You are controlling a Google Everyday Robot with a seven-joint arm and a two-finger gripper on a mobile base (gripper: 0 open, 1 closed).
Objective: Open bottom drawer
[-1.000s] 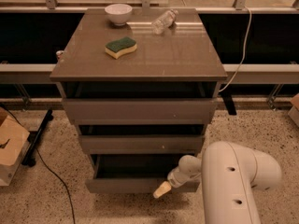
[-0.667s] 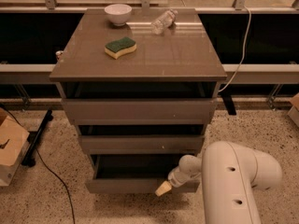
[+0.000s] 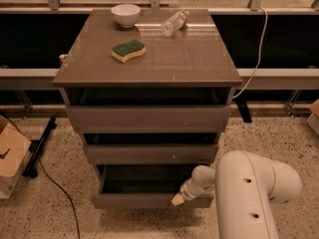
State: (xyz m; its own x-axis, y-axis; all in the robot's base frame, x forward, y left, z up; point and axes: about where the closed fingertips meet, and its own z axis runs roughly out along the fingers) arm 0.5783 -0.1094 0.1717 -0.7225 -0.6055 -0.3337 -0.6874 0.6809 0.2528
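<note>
The bottom drawer (image 3: 144,200) is the lowest of the cabinet's three grey-brown fronts; it stands pulled out a little, its dark inside showing above the slab front. My gripper (image 3: 178,198) sits at the drawer front's right end, its pale tip against the upper edge. The white arm (image 3: 249,193) reaches in from the lower right and covers the drawer's right corner.
The middle drawer (image 3: 149,153) and the top drawer (image 3: 147,117) sit above. On the cabinet top (image 3: 199,59) are a white bowl (image 3: 125,14), a green-and-yellow sponge (image 3: 128,50) and a lying plastic bottle (image 3: 174,22). A cardboard box (image 3: 11,158) and a black cable (image 3: 55,183) lie on the floor at left.
The bottom drawer has come out slightly further toward the camera, and the gripper has moved with its front edge.
</note>
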